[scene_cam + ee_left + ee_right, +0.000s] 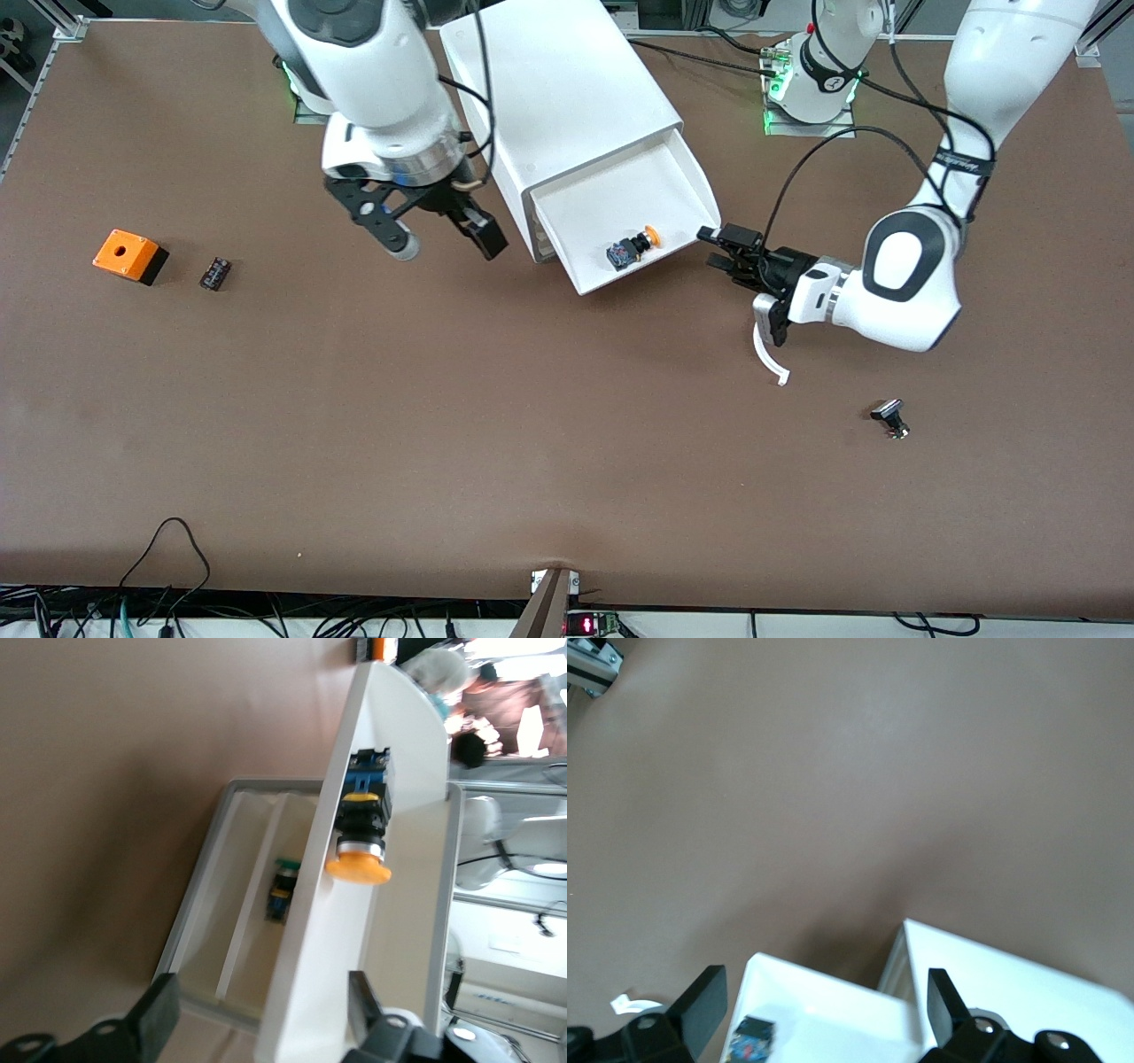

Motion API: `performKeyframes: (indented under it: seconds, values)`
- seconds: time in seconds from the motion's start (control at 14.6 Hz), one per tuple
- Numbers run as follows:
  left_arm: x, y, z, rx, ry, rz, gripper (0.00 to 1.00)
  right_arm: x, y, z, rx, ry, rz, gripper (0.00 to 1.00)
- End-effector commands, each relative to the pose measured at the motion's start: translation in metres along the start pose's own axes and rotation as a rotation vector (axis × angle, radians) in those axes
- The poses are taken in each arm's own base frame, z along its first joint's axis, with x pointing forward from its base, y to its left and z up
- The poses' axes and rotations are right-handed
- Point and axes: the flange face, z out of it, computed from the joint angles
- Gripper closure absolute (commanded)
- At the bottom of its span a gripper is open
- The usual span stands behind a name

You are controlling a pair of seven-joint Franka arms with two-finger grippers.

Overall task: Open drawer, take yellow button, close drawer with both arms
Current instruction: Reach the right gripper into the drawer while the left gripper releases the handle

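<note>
We see the left gripper (719, 248) beside the open drawer's (671, 173) corner, fingers apart. The button (632, 247) lies inside the drawer (orange cap sideways), toward the counter's (443, 425) base-side edge. The right gripper (447, 239) hangs by the cabinet (558, 84), fingers apart.

white drawer (620, 199); orange-capped black button (631, 247).

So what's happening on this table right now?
The top drawer of the white cabinet is pulled out, with the yellow-capped button lying inside. The left tool is open beside the drawer's outer corner, holding nothing. The right tool hangs open over the table beside the cabinet. The button has not been picked up yet.
</note>
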Motion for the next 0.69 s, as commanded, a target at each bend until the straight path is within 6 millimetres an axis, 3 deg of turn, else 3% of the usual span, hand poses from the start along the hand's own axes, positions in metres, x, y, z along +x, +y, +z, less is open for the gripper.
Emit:
performKeyframes:
  seconds: [0.0, 0.14, 0.41, 0.55, 0.62]
  values:
    - [0.0, 0.052, -0.049, 0.214, -0.052, -0.131, 0.0, -0.023, -0.034, 0.013, 0.033, 0.0, 0.099, 0.0]
    - [-0.002, 0.079, -0.068, 0.373, -0.048, -0.246, 0.0, -0.037, -0.049, 0.027, 0.06, 0.001, 0.15, 0.0]
    - [-0.019, 0.12, -0.102, 0.751, -0.013, -0.345, 0.0, -0.088, -0.068, 0.074, 0.1, 0.013, 0.199, 0.0]
    - [-0.029, 0.155, -0.148, 0.839, 0.022, -0.341, 0.0, -0.105, -0.072, 0.096, 0.102, 0.004, 0.215, 0.0]
    - [-0.032, 0.162, -0.168, 0.861, 0.032, -0.345, 0.0, -0.113, -0.073, 0.107, 0.096, 0.002, 0.213, 0.0]
